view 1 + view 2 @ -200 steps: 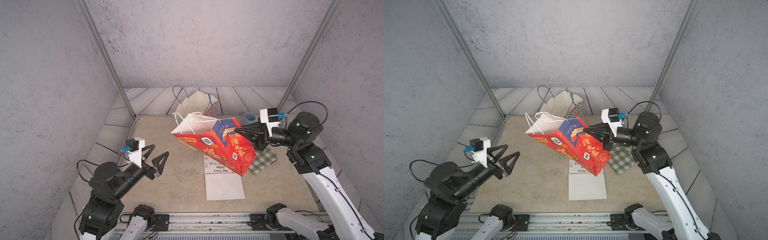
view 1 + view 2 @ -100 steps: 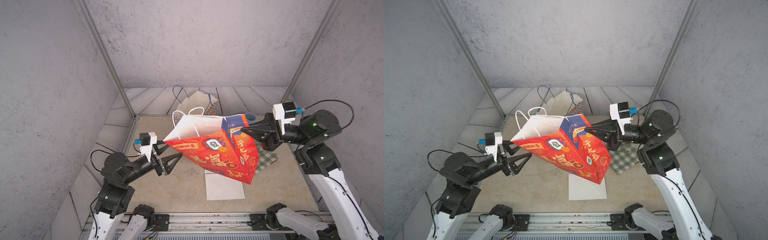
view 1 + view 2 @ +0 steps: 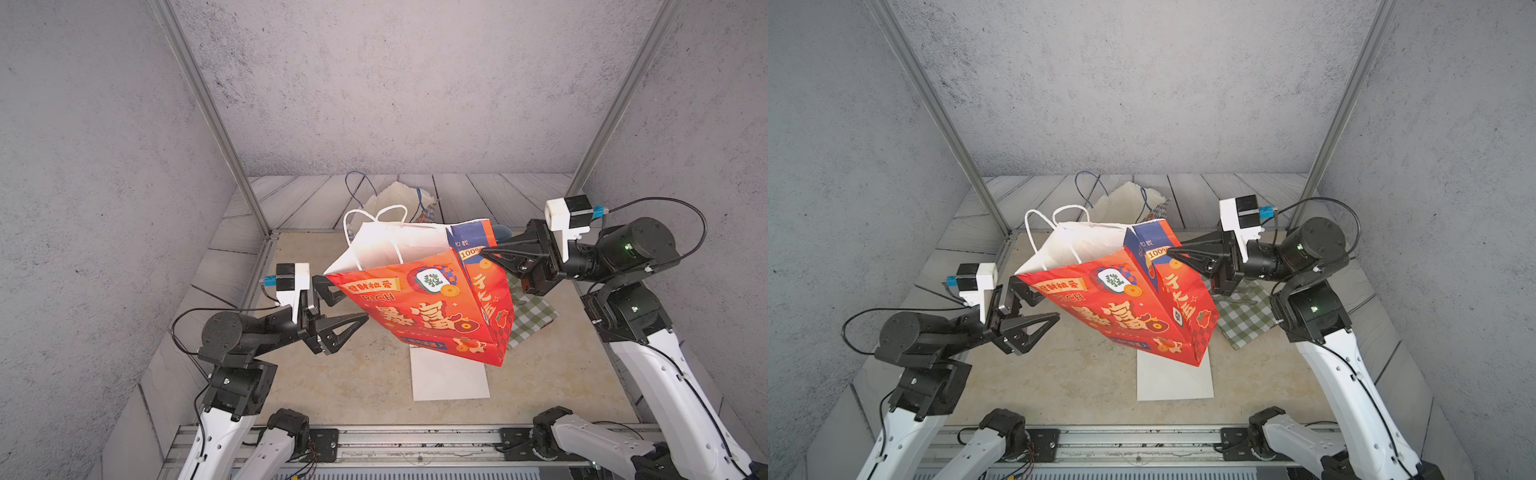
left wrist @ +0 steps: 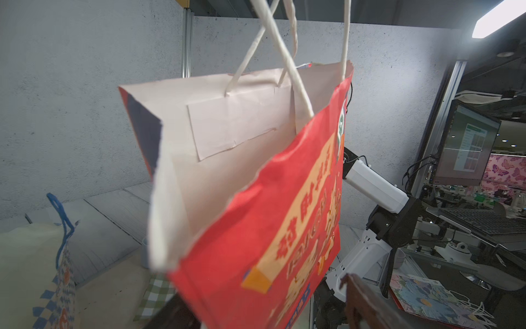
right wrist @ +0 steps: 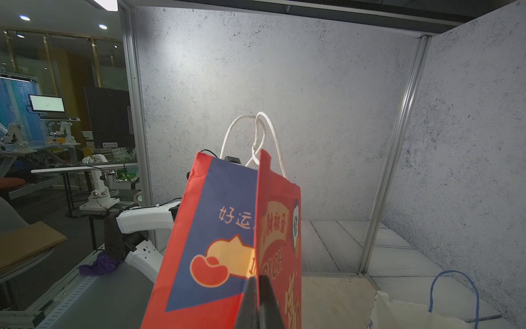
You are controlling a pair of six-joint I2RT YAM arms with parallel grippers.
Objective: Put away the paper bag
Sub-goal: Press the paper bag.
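In both top views my right gripper (image 3: 483, 251) pinches the glossy red paper bag (image 3: 424, 307) aloft over the table (image 3: 353, 386), my left gripper (image 3: 349, 303) gaping at its rim; left wrist view, matte white lining (image 4: 222, 159), twisted cord handles (image 4: 284, 57); right wrist view, fingers (image 5: 250, 302) clamped on its crease.

Red paper bag (image 3: 424, 307) hanging mid-air across the workspace centre, white card (image 3: 449, 378) and green checked cloth (image 3: 534, 316) flat beneath it, white bag with blue handles (image 3: 395, 199) standing at the back edge, bare tabletop (image 3: 353, 386) open front-left.
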